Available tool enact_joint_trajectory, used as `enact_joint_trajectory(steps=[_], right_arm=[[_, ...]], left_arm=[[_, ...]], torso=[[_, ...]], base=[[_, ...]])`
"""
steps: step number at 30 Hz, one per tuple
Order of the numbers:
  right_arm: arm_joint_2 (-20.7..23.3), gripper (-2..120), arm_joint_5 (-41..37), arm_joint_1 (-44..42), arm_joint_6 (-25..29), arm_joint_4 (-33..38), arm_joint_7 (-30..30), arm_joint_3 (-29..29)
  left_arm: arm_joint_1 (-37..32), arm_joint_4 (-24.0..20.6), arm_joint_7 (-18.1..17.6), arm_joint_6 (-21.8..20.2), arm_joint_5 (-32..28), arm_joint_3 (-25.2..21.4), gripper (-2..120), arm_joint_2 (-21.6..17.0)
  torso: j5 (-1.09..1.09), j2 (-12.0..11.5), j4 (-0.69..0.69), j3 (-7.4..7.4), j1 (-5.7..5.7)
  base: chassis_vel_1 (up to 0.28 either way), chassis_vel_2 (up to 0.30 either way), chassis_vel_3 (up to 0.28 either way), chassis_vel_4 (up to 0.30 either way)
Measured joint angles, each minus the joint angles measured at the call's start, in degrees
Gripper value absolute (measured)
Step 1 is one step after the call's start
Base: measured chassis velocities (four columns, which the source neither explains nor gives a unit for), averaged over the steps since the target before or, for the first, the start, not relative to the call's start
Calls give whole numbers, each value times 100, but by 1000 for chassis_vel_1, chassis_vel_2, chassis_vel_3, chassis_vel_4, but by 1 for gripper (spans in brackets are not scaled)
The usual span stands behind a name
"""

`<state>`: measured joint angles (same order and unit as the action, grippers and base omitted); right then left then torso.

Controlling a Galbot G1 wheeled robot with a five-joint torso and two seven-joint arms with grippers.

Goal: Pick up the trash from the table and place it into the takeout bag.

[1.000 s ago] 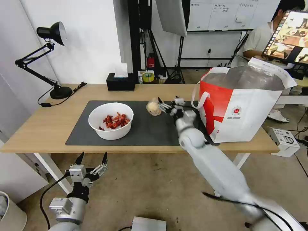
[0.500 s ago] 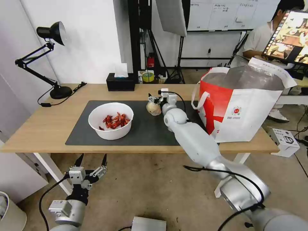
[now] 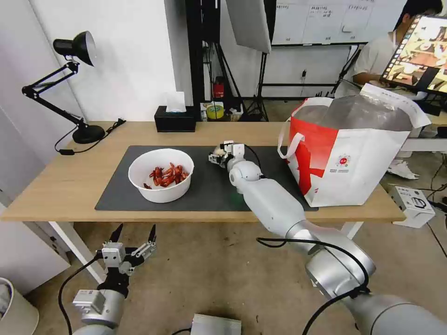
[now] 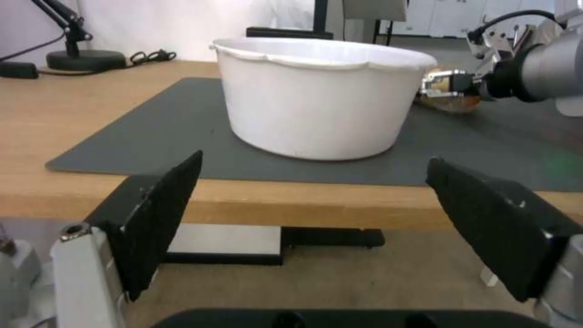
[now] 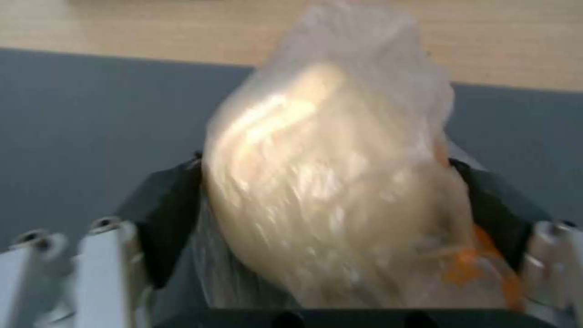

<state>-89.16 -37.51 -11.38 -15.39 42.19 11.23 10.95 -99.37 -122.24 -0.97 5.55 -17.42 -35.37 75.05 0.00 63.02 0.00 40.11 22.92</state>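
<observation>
My right gripper (image 3: pixel 217 156) reaches over the dark grey mat (image 3: pixel 209 188) on the table (image 3: pixel 70 186). Its fingers (image 5: pixel 167 218) are closing on both sides of the clear-wrapped beige lump (image 5: pixel 328 191), which rests on the mat (image 4: pixel 452 99) and in the head view is mostly hidden behind the gripper. The white bowl of red crayfish shells (image 3: pixel 161 174) stands to the lump's left on the mat (image 4: pixel 316 95). At the table's right end, the red-and-white takeout bag (image 3: pixel 354 158) stands open. Below the table's front edge, my left gripper (image 3: pixel 132 233) hangs open and empty (image 4: pixel 314 160).
A black desk lamp (image 3: pixel 77 93) stands at the back left and a black tissue box (image 3: pixel 175 118) at the back middle. A white box (image 3: pixel 414 200) lies on the floor at the right. A flat grey box (image 3: pixel 216 324) lies on the floor between the arms.
My right gripper has swung left from beside the bag onto the beige lump and is closing around it. The left arm has stayed put.
</observation>
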Motion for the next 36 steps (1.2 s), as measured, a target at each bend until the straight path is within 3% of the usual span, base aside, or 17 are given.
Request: enact_joint_trajectory(steps=[6, 9, 12, 20, 28, 36], right_arm=[[46, 63, 16, -71, 6, 87, 38, -1], [100, 46, 15, -158, 95, 224, 51, 0], [134, 39, 9, -216, 137, 331, 105, 10], [558, 11, -47, -616, 525, 1308, 250, 142], [1704, 6, -287, -1224, 937, 2995, 372, 303], [3097, 6, -217, -2144, 1291, 4682, -150, 67]], left_arm=[[16, 48, 0, 48, -5, -9, 100, 24], [28, 76, 2, 66, -9, -10, 100, 34], [36, 85, 4, 69, -11, -6, 100, 36], [54, 99, 7, 72, -71, 23, 100, 45], [14, 71, 12, 79, -72, 3, 100, 46], [-16, 48, 17, 82, -8, 66, 100, 35]], torso=[[0, 0, 0, -1, 0], [0, 0, 0, 0, 0], [0, 0, 0, 0, 0], [1, 0, 1, 0, 0], [3, 0, -1, 0, 0], [3, 1, -1, -1, 0]], base=[[0, 0, 0, 0], [0, 0, 0, 0], [0, 0, 0, 0], [0, 0, 0, 0], [0, 0, 0, 0], [0, 0, 0, 0]])
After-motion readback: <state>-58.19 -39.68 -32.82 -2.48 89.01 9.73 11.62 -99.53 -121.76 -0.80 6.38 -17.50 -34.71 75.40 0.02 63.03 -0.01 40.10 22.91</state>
